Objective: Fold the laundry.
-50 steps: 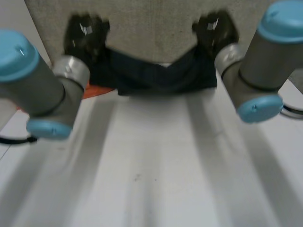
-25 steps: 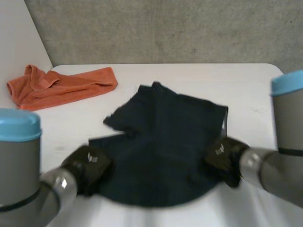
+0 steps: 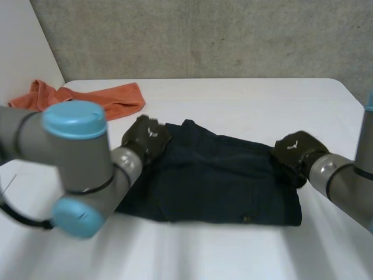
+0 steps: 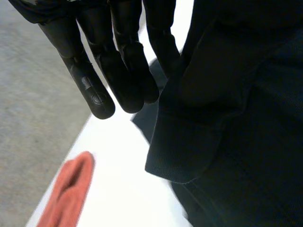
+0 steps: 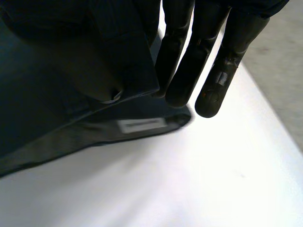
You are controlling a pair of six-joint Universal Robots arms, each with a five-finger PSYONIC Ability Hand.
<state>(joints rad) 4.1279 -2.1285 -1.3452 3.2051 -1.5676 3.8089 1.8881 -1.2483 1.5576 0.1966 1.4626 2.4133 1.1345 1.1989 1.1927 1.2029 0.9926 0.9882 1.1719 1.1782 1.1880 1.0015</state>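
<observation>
A dark navy garment (image 3: 215, 181) lies on the white table (image 3: 245, 99), doubled over into a wide band. My left hand (image 3: 145, 137) sits at its far left corner and my right hand (image 3: 296, 153) at its far right corner. In the left wrist view the fingers (image 4: 113, 71) run straight beside a lifted fold of the garment (image 4: 227, 118), which is pinched under the palm. In the right wrist view the fingers (image 5: 208, 61) are straight too, with a corner of the garment (image 5: 71, 71) clamped beside them above a lower layer that bears a white label.
A crumpled orange cloth (image 3: 93, 99) lies at the table's far left, beyond my left hand, and appears past the fingertips in the left wrist view (image 4: 68, 194). A grey wall stands behind the table. My left arm's elbow hangs over the near left part.
Both hands swung the garment down from mid-air to the near side, then carried its near edge away over the rest. It now lies doubled over, with the hands at the far edge.
</observation>
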